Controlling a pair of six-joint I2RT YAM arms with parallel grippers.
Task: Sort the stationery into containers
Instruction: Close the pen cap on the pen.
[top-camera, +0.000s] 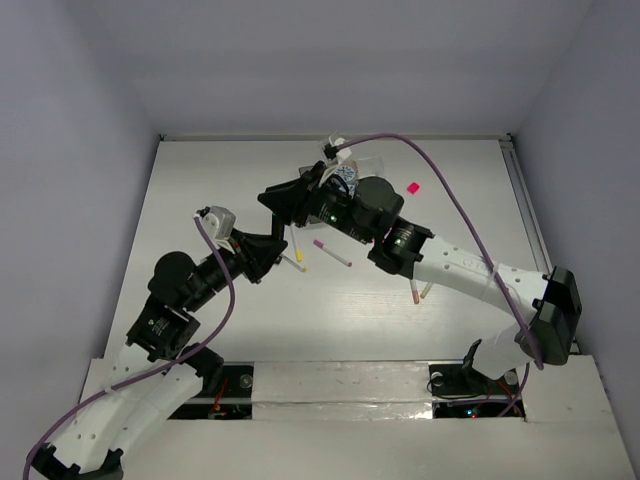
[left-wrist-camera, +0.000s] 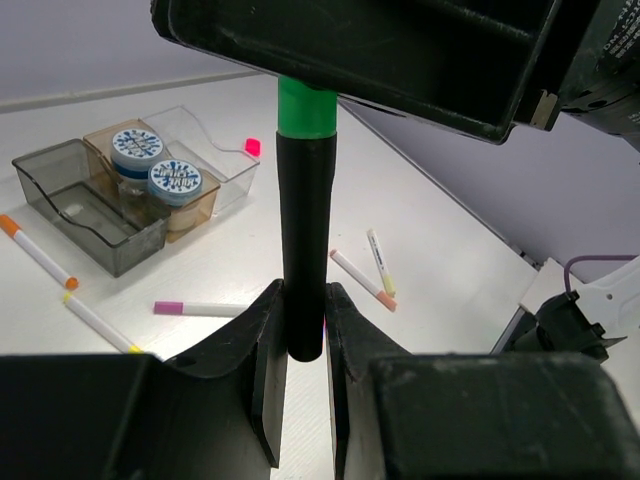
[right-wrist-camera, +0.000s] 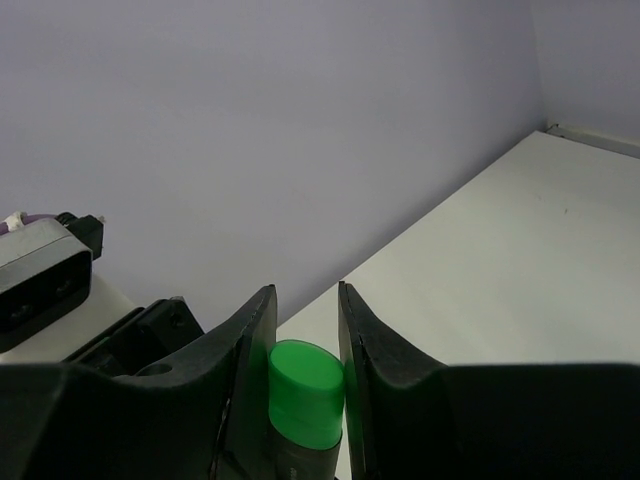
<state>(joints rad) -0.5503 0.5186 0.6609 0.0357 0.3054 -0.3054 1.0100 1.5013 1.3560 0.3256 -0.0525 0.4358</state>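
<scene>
A short black marker (left-wrist-camera: 305, 230) with a green cap (left-wrist-camera: 307, 108) hangs upright in the air between both grippers. My left gripper (left-wrist-camera: 305, 320) is shut on its black lower end. My right gripper (right-wrist-camera: 303, 330) is shut on the green cap (right-wrist-camera: 305, 385). In the top view the left gripper (top-camera: 266, 247) and the right gripper (top-camera: 278, 202) meet above the table's middle. The joined bins stand behind: smoky grey (left-wrist-camera: 80, 205), amber (left-wrist-camera: 205, 195) holding two jars with blue-white lids, and clear (left-wrist-camera: 215, 150).
Loose pens lie on the table: an orange-capped one (left-wrist-camera: 35, 250), a yellow-capped one (left-wrist-camera: 100, 322), a magenta-capped one (left-wrist-camera: 195, 308) and two more (left-wrist-camera: 362, 278). A pink eraser (top-camera: 413, 187) lies right of the bins. A purple cable (top-camera: 450, 200) arches over the right arm.
</scene>
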